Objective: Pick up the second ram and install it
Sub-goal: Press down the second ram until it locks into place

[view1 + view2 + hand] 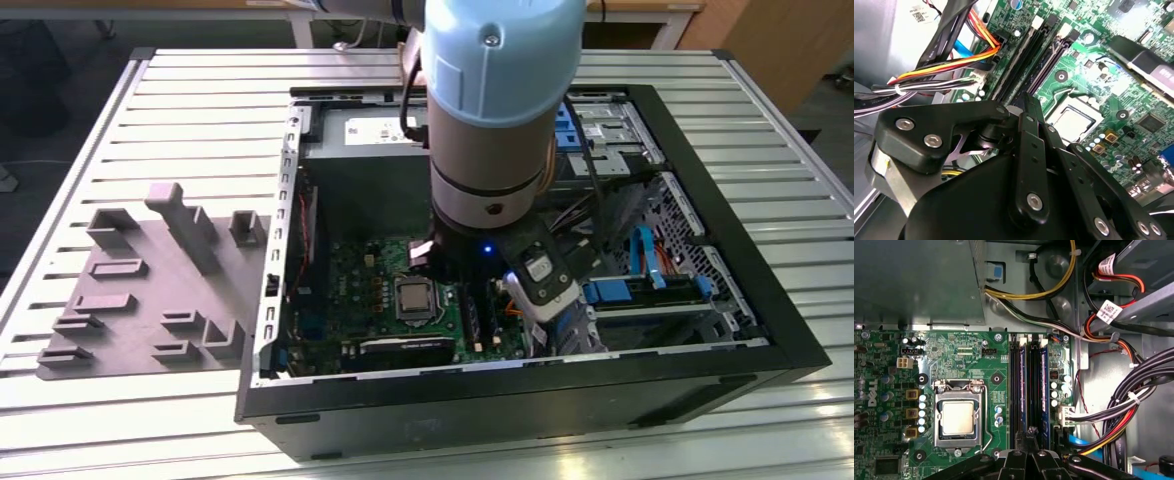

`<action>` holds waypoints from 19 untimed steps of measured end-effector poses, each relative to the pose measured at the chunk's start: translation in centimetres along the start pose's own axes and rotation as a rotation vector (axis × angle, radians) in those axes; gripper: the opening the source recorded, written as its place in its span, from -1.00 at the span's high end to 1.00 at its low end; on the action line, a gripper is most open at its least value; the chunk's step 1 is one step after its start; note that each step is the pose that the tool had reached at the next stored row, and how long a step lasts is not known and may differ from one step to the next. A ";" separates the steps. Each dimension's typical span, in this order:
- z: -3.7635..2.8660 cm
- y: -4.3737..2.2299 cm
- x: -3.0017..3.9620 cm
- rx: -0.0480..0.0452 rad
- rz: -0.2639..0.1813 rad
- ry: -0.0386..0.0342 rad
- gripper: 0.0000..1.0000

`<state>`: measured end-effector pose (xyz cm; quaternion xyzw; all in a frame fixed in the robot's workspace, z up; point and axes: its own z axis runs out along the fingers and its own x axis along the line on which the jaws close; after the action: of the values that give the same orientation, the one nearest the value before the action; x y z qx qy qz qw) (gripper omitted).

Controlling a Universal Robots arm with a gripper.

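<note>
In the first wrist view, the second ram (1032, 390) is a thin dark stick standing edge-on in the memory slots beside the processor socket (958, 417). My gripper (1029, 431) is low over the near end of that stick with its fingertips drawn together. They do not pinch the stick; whether they rest on it is unclear. The second wrist view has the same closed fingers (1026, 107) just above the slots (1051, 60). From the exterior view, the arm (501, 120) reaches down into the open computer case (747, 290).
The grey holder tray (147, 290) with upright blocks lies on the slatted table at the exterior view's left. Bundled cables (1124, 410) run close beside the slots. The metal power supply box (914, 280) and drive bays (627, 290) crowd the case.
</note>
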<state>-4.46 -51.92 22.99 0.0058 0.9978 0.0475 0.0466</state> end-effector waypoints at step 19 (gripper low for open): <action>-0.11 -1.19 -0.02 0.0058 -0.001 0.0000 0.79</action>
<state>-4.46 -53.12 22.99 0.0056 0.9979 0.0446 0.0466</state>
